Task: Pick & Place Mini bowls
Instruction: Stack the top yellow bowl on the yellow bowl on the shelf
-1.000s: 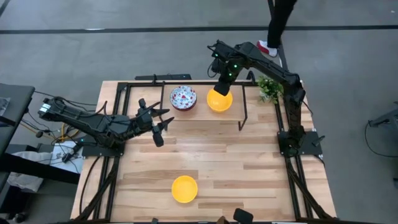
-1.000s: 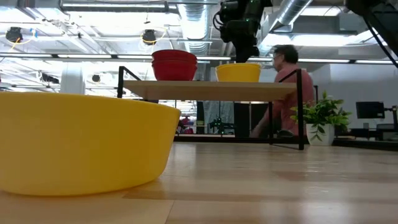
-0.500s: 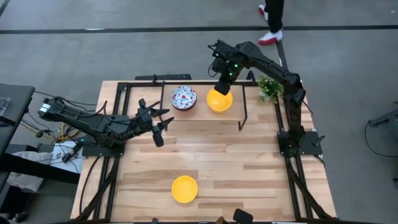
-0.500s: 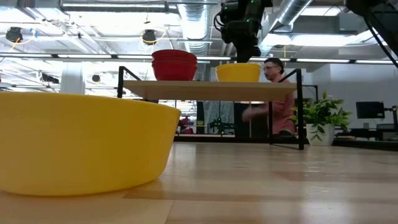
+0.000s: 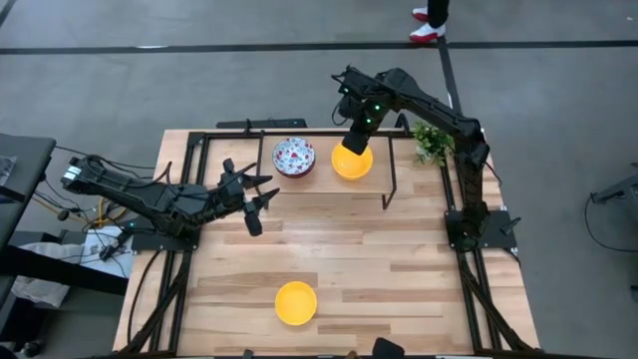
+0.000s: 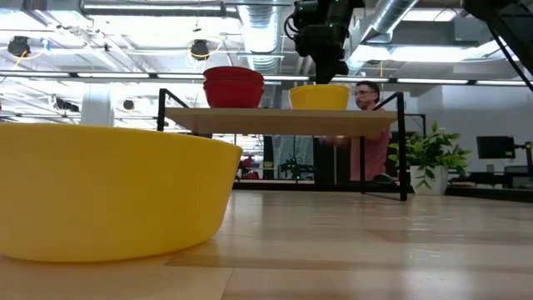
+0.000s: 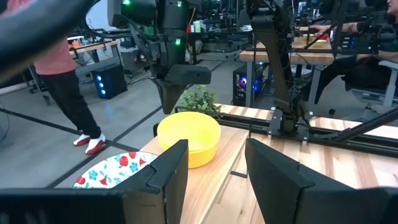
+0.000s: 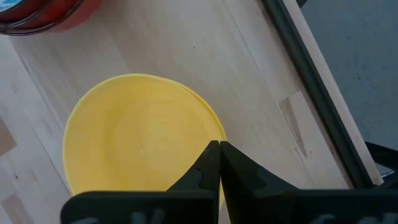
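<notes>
Your right gripper [image 8: 217, 149] hangs over the yellow stack [image 5: 351, 162] on the shelf [image 5: 346, 163] at the table's far edge, fingers pressed together, holding nothing; red bowls [image 5: 293, 157] sit beside it; I judge one yellow bowl [image 5: 296, 302] remains near the front edge; left gripper [image 7: 214, 168] waits spread open, empty, at the left edge.

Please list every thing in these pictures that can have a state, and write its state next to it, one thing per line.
Right gripper: shut, above the yellow bowls' rim.
Left gripper: open, empty, beside the shelf.
Yellow bowls on the shelf: upright, stacked.
Patterned bowls: upright, stacked on the shelf.
Yellow bowl on the table: upright, alone, untouched.
Plant: upright at the table's corner.
</notes>
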